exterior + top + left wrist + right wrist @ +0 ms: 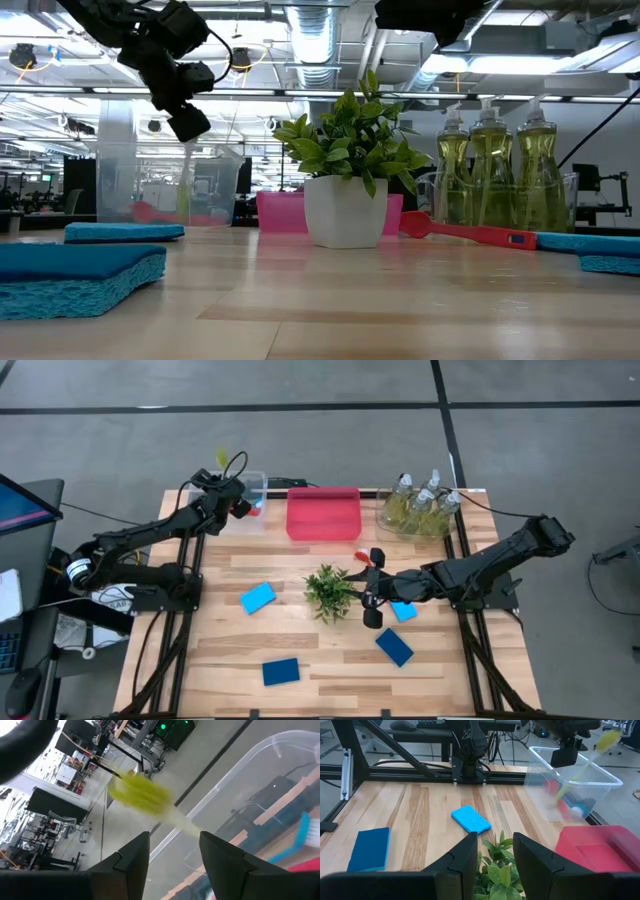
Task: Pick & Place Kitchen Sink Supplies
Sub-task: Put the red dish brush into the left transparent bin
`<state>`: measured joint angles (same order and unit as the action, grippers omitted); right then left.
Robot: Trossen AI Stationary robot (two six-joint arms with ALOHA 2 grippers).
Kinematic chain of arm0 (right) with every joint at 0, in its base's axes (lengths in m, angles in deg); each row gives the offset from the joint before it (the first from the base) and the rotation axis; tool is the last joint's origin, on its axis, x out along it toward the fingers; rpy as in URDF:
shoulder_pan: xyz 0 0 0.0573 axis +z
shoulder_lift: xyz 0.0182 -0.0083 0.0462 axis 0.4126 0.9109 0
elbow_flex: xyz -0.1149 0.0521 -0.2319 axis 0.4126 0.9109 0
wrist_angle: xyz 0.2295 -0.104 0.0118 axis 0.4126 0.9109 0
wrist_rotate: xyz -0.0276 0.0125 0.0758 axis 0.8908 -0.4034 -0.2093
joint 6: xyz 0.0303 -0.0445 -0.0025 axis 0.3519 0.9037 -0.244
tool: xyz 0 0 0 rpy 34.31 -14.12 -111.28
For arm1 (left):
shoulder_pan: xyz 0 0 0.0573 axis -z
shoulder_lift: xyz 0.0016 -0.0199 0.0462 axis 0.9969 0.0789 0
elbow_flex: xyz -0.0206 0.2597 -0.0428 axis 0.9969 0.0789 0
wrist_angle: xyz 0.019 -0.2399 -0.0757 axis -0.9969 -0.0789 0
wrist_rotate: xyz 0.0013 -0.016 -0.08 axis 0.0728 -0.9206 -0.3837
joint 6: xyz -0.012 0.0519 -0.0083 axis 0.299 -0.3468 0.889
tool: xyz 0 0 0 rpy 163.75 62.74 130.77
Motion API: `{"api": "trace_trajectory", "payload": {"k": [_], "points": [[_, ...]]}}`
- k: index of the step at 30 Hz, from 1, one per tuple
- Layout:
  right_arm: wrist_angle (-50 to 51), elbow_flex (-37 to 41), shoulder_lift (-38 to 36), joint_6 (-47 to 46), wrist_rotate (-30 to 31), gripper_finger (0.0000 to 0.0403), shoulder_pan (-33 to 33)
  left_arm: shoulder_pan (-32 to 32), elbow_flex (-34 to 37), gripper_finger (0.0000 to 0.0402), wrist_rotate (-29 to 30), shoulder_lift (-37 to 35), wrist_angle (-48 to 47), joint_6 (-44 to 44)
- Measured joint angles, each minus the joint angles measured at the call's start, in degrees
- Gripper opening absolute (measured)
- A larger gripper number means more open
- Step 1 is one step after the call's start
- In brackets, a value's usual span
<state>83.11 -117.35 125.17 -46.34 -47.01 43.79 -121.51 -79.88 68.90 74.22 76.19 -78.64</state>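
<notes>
My left gripper (240, 500) (565, 761) hangs open above the clear bin (251, 510) at the table's far left. A yellow brush (580, 767) slants out of that bin, blurred, with its bristle head (222, 457) up past the far rim. Its handle (186, 822) runs beyond the gap between my left fingers. A blue brush (302, 831) and a red one (306, 866) lie inside the bin. My right gripper (368, 590) is open, level above the table beside the plant (328, 590). A red brush (470, 234) lies on the table under it.
A pink bin (323, 512) stands at the far middle. A clear bin holding four pump bottles (420, 500) stands at the far right. Blue sponges lie flat on the table: (258, 597), (280, 671), (394, 646), and one by my right gripper (404, 611).
</notes>
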Motion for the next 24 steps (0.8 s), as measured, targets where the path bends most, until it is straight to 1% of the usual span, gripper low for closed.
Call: {"api": "trace_trajectory", "payload": {"k": [6, 14, 17, 21, 24], "points": [[0.01, 0.0, 0.01, -0.01, 0.02, 0.0118, 0.0, 0.0, 0.0, 0.0175, -0.02, 0.0, -0.01, 0.62], [-0.01, 0.0, 0.02, -0.01, 0.02, 0.0118, 0.0, 0.0, 0.0, 0.0171, -0.04, 0.0, 0.01, 4.66], [0.0, 0.0, 0.02, -0.01, 0.02, 0.0118, 0.0, 0.9, 0.0, 0.0172, 0.0, 0.0, 0.01, 7.13], [-0.04, 0.0, 0.0, -0.01, 0.02, 0.0118, 0.0, 5.28, 0.0, 0.0172, -0.07, -0.36, 0.07, 9.21], [-0.06, 0.0, -0.05, -0.15, 0.02, 0.0118, 0.04, 10.81, 0.0, 0.0172, -0.07, -2.01, 0.6, 10.29]]}}
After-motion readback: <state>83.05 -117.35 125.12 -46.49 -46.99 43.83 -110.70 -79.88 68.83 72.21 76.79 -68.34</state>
